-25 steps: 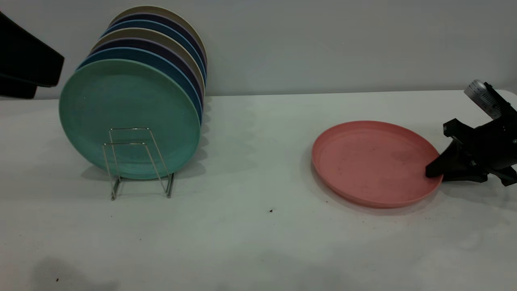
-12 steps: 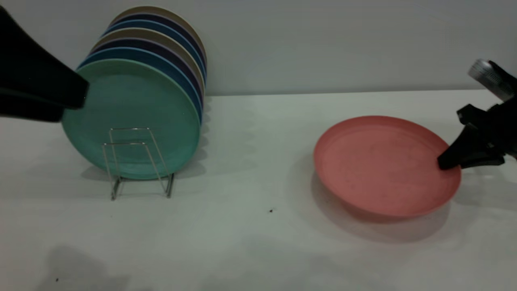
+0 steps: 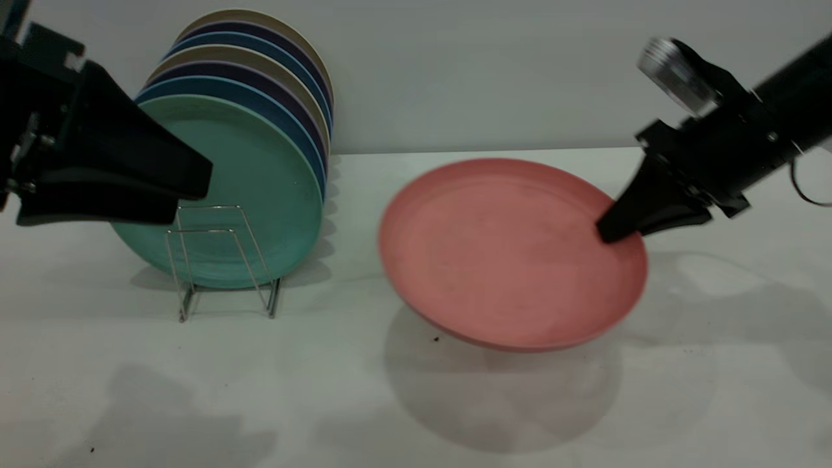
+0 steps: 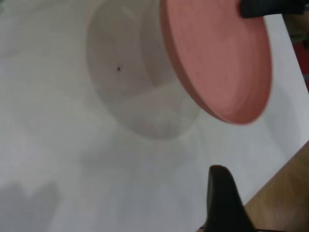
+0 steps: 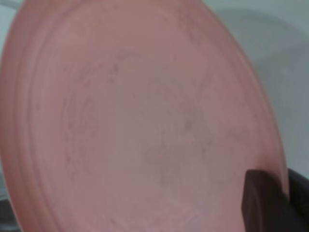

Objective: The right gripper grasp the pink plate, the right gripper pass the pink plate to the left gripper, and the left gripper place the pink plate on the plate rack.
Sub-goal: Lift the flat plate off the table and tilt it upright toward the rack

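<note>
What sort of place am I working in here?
Probably a lab tabletop set up for dish handling: a bare white table, a plain wall, and a wire rack of plastic plates.

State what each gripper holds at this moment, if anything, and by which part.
The right gripper pinches the round salmon-pink plastic plate by its right rim, clear of the table. The left gripper holds nothing.

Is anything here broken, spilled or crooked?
Nothing broken or spilled. The pink plate hangs tilted above the table, pinched at its rim by the right hand. That is a carry, not a mishap.
</note>
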Robot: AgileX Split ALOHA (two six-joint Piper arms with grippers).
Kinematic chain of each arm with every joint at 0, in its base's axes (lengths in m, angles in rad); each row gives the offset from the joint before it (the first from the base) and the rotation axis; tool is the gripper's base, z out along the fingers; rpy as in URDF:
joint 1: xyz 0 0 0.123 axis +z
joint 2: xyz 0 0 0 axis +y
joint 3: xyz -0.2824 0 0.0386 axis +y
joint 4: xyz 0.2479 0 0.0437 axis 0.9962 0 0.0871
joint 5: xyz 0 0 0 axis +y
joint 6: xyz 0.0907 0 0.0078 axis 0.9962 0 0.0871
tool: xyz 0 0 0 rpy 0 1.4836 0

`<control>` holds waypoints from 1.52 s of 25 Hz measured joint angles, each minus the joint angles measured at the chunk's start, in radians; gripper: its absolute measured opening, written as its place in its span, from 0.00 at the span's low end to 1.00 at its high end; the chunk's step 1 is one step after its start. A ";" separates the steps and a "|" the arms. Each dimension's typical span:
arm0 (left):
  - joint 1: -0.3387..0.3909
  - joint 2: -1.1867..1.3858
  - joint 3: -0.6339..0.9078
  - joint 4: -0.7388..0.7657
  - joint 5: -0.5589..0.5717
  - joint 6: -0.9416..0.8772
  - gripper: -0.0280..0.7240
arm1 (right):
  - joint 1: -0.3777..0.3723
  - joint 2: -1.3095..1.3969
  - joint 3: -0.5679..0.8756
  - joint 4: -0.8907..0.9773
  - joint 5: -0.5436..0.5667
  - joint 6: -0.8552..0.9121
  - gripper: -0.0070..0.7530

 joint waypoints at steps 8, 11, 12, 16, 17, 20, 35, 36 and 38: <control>0.000 0.063 0.000 -0.018 -0.065 0.015 0.62 | 0.067 -0.037 0.000 0.010 0.028 0.013 0.03; 0.000 0.091 0.000 -0.055 -0.071 0.055 0.62 | 0.086 -0.037 0.000 0.015 0.025 0.013 0.03; 0.000 0.102 0.000 -0.074 -0.066 0.081 0.62 | 0.089 -0.037 0.000 0.017 0.024 0.013 0.03; 0.000 0.151 -0.002 -0.193 -0.042 0.199 0.62 | 0.097 -0.037 0.000 0.029 0.021 0.013 0.03; 0.000 0.162 -0.002 -0.218 -0.036 0.223 0.62 | 0.099 -0.037 0.000 0.030 0.021 0.013 0.03; 0.000 0.200 -0.003 -0.255 -0.023 0.251 0.62 | 0.106 -0.037 0.000 0.044 0.028 0.014 0.03; 0.000 0.317 -0.009 -0.409 0.060 0.394 0.62 | 0.165 -0.037 0.000 0.094 0.052 0.001 0.03; 0.000 0.322 -0.009 -0.410 0.064 0.395 0.62 | 0.165 -0.037 0.000 0.098 0.052 0.000 0.03; 0.000 0.333 -0.010 -0.414 0.069 0.400 0.62 | 0.165 -0.037 0.000 0.115 0.059 -0.004 0.03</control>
